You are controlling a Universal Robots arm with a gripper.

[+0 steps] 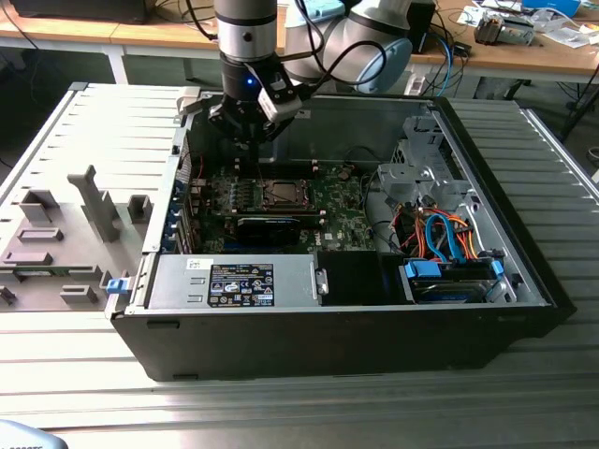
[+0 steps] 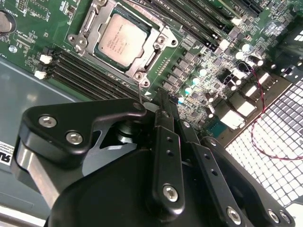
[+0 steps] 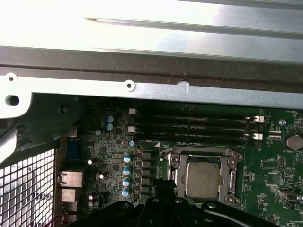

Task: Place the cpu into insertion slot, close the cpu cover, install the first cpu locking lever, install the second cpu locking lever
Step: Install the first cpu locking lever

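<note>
My own black linkage is sitting closest to the lens in the second wrist view, screws and pivot arms filling the foreground. My gripper (image 2: 161, 101) is hanging w/ fingers drawn together to a narrow tip, nothing pinched btwn them. The tip is hovering above the green motherboard (image 2: 199, 61), just beside one corner of the socket, not touching it as far as I can tell.

The cpu (image 2: 121, 39) is lying flat in the socket, silvery top facing up. The cpu cover (image 2: 152, 53) is sitting down around it, frame edges bordering the chip on all sides, window showing the metal top. In the first wrist view the same cpu (image 3: 203, 178) is resting in the socket w/ the cover frame around it, near my fingertips. Whether the levers are latched, I can't tell.

Moving outward: black memory slots (image 3: 194, 126) are running along beside the socket. A perforated metal grille (image 2: 277, 156) is sitting at the board's edge, a thin red wire trailing over it.

In the exterior view I'm hanging inside the open pc case (image 1: 524, 271), gripper (image 1: 245, 150) over the board's far part, socket just near me. A grey parts tray (image 1: 56, 243) is lying outside the case, on the exterior view's left.
</note>
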